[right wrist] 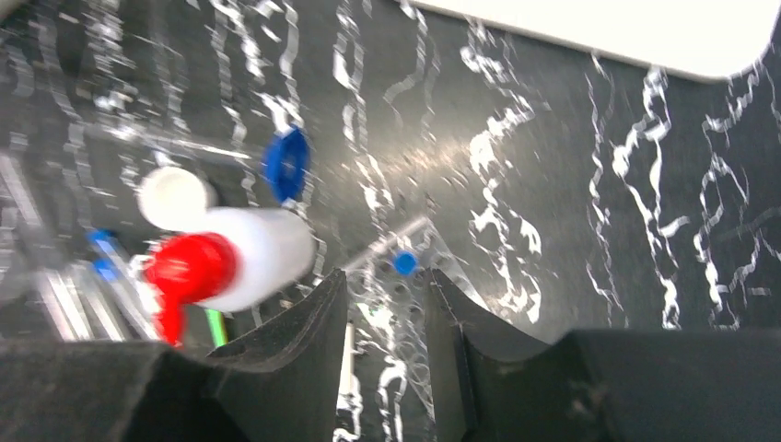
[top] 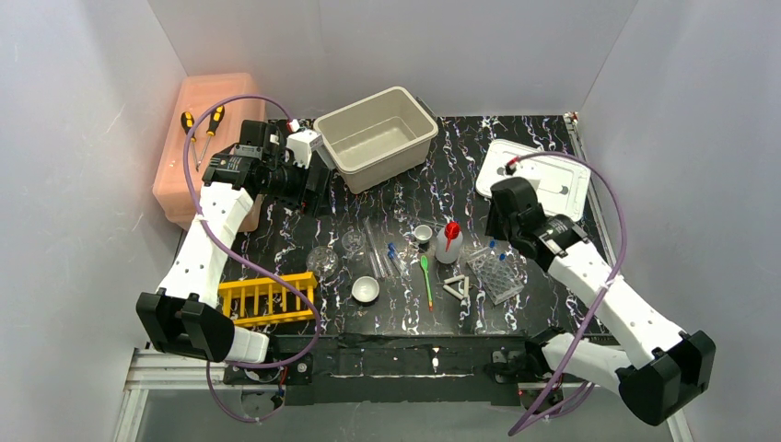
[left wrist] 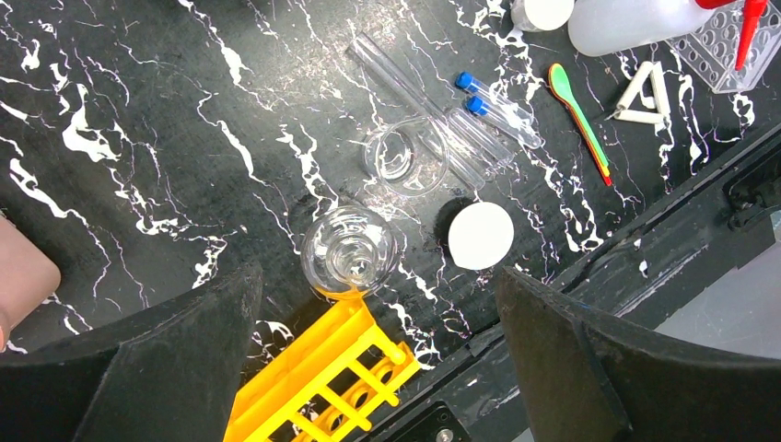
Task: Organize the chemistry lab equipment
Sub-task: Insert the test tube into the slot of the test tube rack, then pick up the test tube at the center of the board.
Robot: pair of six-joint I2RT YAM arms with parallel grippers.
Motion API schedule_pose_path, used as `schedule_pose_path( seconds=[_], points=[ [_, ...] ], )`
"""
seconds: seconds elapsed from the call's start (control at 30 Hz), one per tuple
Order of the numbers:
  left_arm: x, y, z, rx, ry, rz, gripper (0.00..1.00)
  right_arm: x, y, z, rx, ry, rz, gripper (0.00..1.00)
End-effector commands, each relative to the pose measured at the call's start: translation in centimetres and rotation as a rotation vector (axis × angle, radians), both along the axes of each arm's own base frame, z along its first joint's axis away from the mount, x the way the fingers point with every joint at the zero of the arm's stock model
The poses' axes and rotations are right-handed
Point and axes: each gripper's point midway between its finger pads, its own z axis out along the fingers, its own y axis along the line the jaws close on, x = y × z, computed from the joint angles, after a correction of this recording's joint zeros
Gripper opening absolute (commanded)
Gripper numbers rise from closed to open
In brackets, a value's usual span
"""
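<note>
Overhead, two wrist close-ups sharing squeeze bottle (top: pixel 448 247)

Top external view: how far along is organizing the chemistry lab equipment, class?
Done: nothing obvious; the beige plastic tub looks empty and the yellow slotted tube rack shows no tubes. In hand: nothing; the left fingers gape wide, the right fingers stand parted above a clear well plate. Left: glass tubes, flask, white bowl, red-capped squeeze bottle, green spoon, white triangle, loose on the black table.
</note>
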Motion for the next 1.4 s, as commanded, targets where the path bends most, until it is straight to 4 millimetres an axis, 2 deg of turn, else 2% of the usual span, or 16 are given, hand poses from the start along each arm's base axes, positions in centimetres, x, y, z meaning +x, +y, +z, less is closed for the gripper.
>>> schedule_pose_path(
  seconds=[0.0, 0.13, 0.23, 0.3, 0.33, 0.47, 0.6, 0.87, 1.13, 1.37],
  points=[
    [-0.2, 0.4, 1.1, 0.004, -0.032, 0.015, 0.98, 1.5, 4.1, 4.1, 0.051, -0.055, 0.135, 0.43],
    [-0.2, 0.4, 0.8, 0.005, -0.017, 0.019, 0.98, 1.4, 10.3, 5.4, 0.044, -0.049, 0.302, 0.41],
    [-0.3, 0.3, 0.9, -0.002, -0.015, 0.017, 0.98, 0.9, 16.0, 5.5, 0.027, -0.038, 0.465, 0.39],
    [-0.2, 0.3, 0.9, -0.005, -0.013, 0.020, 0.98, 0.5, 19.3, 4.5, 0.017, -0.002, 0.566, 0.37],
    [-0.2, 0.3, 1.0, -0.008, -0.013, 0.022, 0.98, 0.5, 20.9, 3.0, 0.005, 0.037, 0.611, 0.37],
    [-0.3, 0.3, 1.0, -0.019, -0.005, 0.027, 0.98, 0.6, 24.1, -1.4, -0.024, 0.150, 0.704, 0.38],
    [-0.4, 0.2, 1.2, -0.025, -0.002, 0.024, 0.98, 1.1, 25.2, -4.9, -0.063, 0.209, 0.733, 0.39],
    [-0.6, 0.1, 1.5, -0.035, -0.001, 0.023, 0.98, 1.5, 25.8, -8.9, -0.107, 0.261, 0.752, 0.41],
    [-0.9, -0.1, 1.4, -0.043, 0.010, 0.021, 0.98, 2.5, 25.5, -11.0, -0.143, 0.255, 0.718, 0.40],
    [-1.0, -0.1, 1.4, -0.047, 0.016, 0.018, 0.98, 3.5, 24.8, -11.6, -0.135, 0.246, 0.679, 0.36]
  ],
)
